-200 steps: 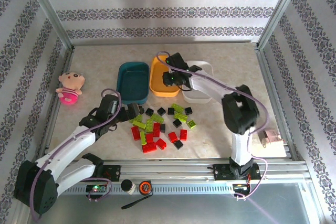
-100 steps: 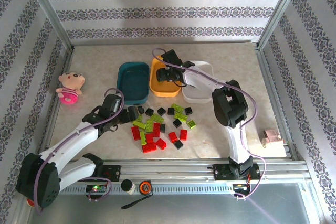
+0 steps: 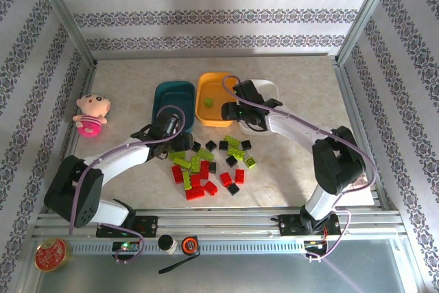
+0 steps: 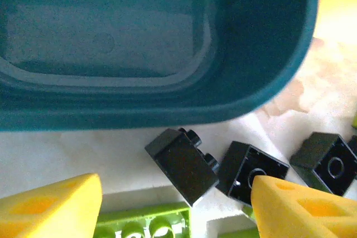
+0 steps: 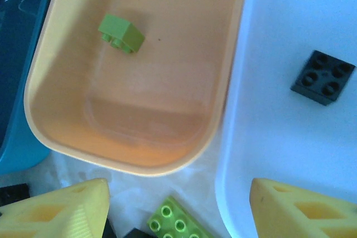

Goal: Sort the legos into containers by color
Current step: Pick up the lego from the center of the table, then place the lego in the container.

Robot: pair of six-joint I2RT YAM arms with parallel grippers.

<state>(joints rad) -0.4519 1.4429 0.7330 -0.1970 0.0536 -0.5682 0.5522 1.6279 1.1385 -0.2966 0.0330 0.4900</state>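
We judge the sorting to be at its early part; one lime brick (image 5: pixel 121 33) lies in the orange-yellow tray (image 5: pixel 128 164) and one black brick (image 5: pixel 322 77) in the white tray (image 5: pixel 279 154); the dark teal tray (image 3: pixel 173 97) holds nothing that we can see. The pile of legos (image 3: pixel 209 169) lies on the bench (image 3: pixel 302 80), at 6 o'clock of the trays.

Both arms look ready for a new pick. The right jaws stand wide and empty above the near ends of the orange-yellow and white trays; the left jaws, also wide and empty, hang at the near wall of the teal tray, above a tilted black brick (image 4: pixel 181 163).

The next move, in our opinion, is to lower the left jaws around one brick and to close them. Room is small there; a second black brick (image 4: pixel 251 172) seems to touch the tilted one at 3 o'clock; a lime plate (image 4: pixel 142 224) lies just beside at 6 o'clock; the teal wall is near at 12 o'clock; a finger may push a neighbour.

For the right arm, another lime brick (image 5: pixel 178 224) lies at 6 o'clock of the orange-yellow rim. The pink doll (image 3: pixel 91 114) is well apart, at 9 o'clock of the trays.
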